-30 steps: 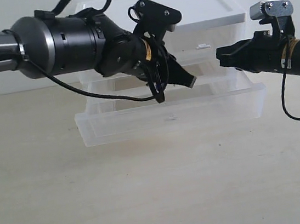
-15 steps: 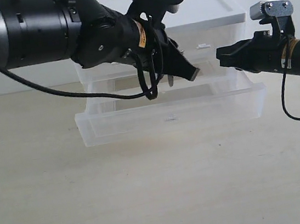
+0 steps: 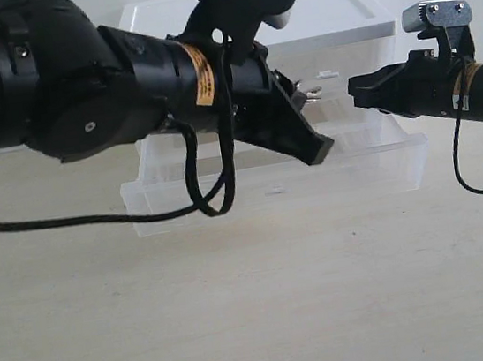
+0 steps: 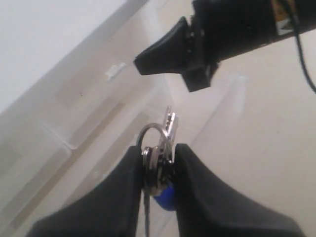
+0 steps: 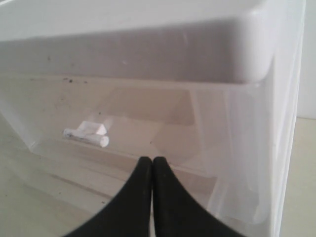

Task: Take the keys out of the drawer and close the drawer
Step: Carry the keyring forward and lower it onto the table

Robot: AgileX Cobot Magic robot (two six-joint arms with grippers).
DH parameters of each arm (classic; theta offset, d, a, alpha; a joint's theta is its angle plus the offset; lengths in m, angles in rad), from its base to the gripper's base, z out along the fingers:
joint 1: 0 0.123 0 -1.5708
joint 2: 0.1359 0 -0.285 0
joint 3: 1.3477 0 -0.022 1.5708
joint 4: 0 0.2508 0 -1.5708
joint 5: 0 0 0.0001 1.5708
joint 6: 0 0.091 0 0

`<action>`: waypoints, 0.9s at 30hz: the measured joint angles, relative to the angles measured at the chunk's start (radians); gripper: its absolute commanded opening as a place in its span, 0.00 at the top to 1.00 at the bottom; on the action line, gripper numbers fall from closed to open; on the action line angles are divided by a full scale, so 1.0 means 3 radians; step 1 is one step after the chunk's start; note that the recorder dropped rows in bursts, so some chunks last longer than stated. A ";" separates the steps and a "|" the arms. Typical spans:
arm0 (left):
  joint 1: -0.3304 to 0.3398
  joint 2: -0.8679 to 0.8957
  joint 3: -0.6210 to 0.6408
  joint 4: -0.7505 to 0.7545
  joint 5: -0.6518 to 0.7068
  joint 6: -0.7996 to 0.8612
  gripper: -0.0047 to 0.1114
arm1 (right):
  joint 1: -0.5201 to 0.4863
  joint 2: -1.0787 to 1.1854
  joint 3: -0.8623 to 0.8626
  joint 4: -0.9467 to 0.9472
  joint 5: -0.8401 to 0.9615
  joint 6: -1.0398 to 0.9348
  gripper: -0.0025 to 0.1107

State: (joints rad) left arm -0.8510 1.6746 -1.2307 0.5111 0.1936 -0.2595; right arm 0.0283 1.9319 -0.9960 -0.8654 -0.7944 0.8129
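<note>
Pale table [image 3: 259,312]; open drawer [image 3: 374,169] partly hidden by left arm [image 3: 78,86]. Left pincer [image 4: 158,150] clamps keys [image 4: 157,168] (aloft); right pincer [image 5: 151,165] closed, empty.

My left arm [image 3: 77,77] comes in from the left side and its wrist points downward to the right. The left gripper [image 4: 158,150] has its two fingers pressed together on the keys [image 4: 158,173]. My right arm [image 3: 479,91] lies almost level from the right side, and the right gripper [image 5: 151,163] has both fingers touching each other.
</note>
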 measured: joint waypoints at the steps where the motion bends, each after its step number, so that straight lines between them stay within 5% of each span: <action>1: -0.0080 -0.0047 0.0115 0.0000 -0.0079 0.0000 0.92 | 0.0000 0.0000 0.0000 0.0000 0.0000 0.0000 0.98; 7: -0.0425 -0.0107 0.0715 0.0091 -0.0599 0.0158 0.92 | 0.0000 0.0000 0.0000 0.0000 0.0000 0.0000 0.98; 16: -0.0428 0.0463 0.1159 0.0506 -0.1266 0.0280 0.92 | 0.0000 0.0000 0.0000 0.0000 0.0000 0.0000 0.98; 27: 0.0270 0.1022 0.0580 0.0652 -0.1184 0.0494 0.92 | 0.0000 0.0000 0.0000 0.0000 0.0006 0.0000 0.98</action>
State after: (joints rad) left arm -0.7700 1.9811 -1.0569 0.7068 -0.1616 -0.1112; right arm 0.0283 1.9319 -0.9960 -0.8654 -0.7925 0.8129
